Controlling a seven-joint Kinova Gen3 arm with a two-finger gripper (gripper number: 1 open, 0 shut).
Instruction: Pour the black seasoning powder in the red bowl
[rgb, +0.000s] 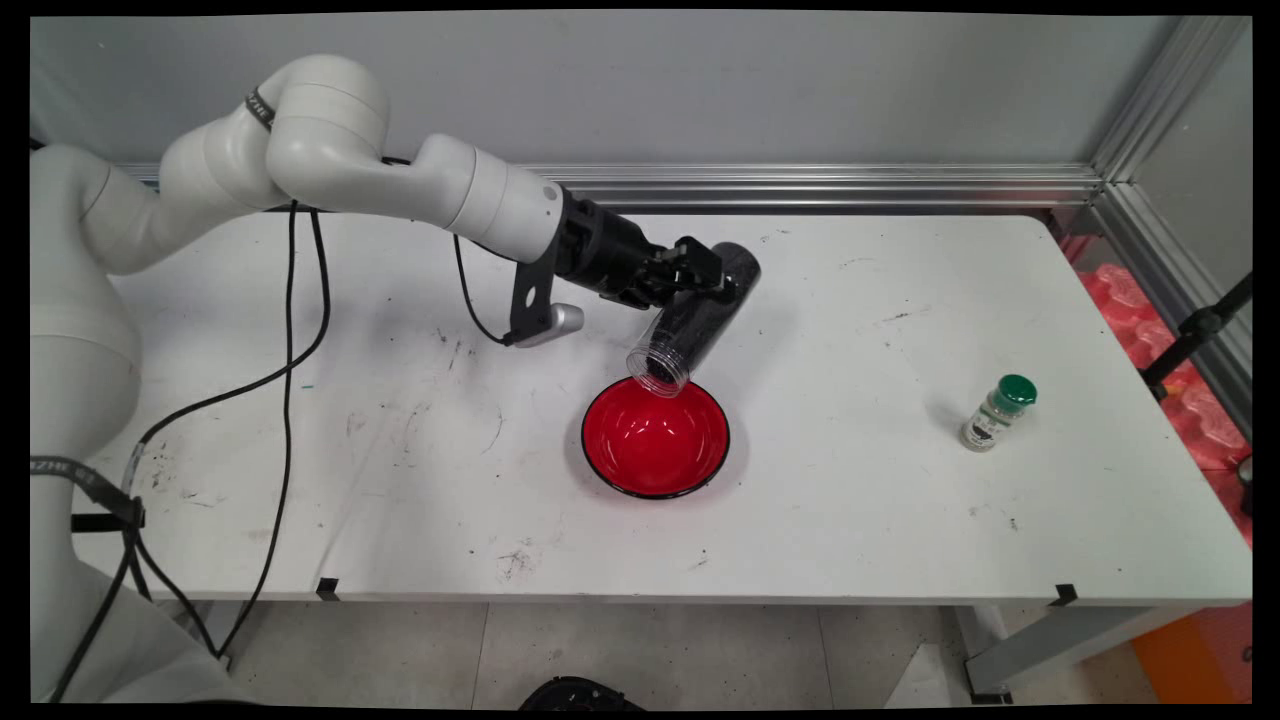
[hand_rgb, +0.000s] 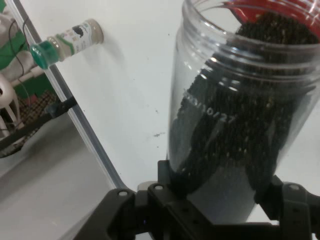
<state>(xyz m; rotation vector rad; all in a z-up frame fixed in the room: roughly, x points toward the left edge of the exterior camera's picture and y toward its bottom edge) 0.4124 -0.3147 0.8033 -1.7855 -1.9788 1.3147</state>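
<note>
- Gripper (rgb: 700, 272) clamped on a clear plastic jar (rgb: 695, 320) full of dark granules; fingers (hand_rgb: 170, 182) press both sides of the jar body near its base.
- Jar tilted, open mouth down, held above the table (rgb: 900, 500); mouth sits right over the back rim of the red bowl (rgb: 656, 438).
- Can't tell if the jar's lip touches the bowl rim.
- Hand view: dark granules piled up toward the jar's (hand_rgb: 245, 110) threaded mouth, red bowl (hand_rgb: 280, 7) just past it.
- Bowl is red inside with a black rim, stands mid-table, looks empty inside.
- Small spice bottle (rgb: 996, 412) with green cap stands upright well off to the right, near the table's right edge.
- Black cables (rgb: 290, 330) hang from the arm on the left.
</note>
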